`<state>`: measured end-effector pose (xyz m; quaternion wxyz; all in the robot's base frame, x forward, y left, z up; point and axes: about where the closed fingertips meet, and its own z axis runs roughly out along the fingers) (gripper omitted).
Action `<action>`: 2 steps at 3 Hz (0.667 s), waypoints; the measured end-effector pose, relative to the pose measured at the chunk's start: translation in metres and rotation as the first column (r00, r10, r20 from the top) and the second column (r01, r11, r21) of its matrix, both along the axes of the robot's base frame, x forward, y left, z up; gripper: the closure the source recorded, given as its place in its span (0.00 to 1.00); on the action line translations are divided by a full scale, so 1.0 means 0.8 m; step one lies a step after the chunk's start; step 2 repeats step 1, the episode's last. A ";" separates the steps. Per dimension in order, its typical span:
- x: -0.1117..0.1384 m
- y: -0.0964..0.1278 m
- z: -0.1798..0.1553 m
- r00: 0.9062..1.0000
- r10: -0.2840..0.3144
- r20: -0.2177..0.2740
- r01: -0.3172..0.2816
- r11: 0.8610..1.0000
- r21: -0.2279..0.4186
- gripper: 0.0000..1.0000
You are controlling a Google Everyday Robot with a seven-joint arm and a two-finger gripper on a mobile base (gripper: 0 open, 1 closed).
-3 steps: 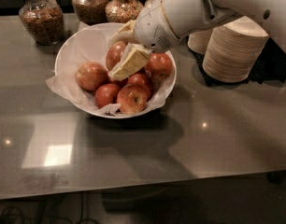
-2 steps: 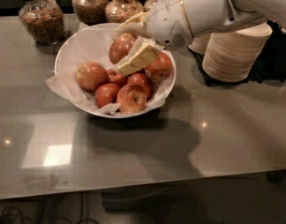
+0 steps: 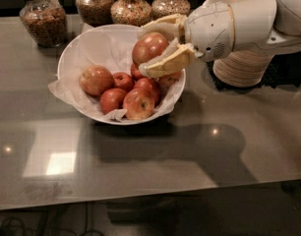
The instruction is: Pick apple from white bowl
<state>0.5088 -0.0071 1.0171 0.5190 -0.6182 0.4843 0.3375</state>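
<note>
The white bowl [image 3: 81, 48], lined with crumpled white paper, stands on the grey table left of centre. Several red apples lie in it. My gripper [image 3: 145, 53] reaches in from the right and is shut on the large red apple [image 3: 148, 47] with a yellow-orange blush. One cream finger [image 3: 160, 25] lies behind the apple, the other in front of it. The apple hangs above the pile in the right part of the bowl, clear of the other apples.
Several glass jars of grains [image 3: 42, 16] stand along the back edge. A stack of tan paper bowls [image 3: 246, 65] stands behind my arm at the right. The grey table [image 3: 190, 171] runs toward the front, with bright light reflections on it.
My gripper has risen and drawn back to the right with the large apple in it. The apple has come up off the pile. The other apples have stayed in place.
</note>
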 end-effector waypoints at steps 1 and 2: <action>0.000 0.000 0.000 1.000 0.000 0.000 0.000 1.000 0.000 1.00; 0.000 0.000 0.000 1.000 0.000 0.000 0.000 1.000 0.000 1.00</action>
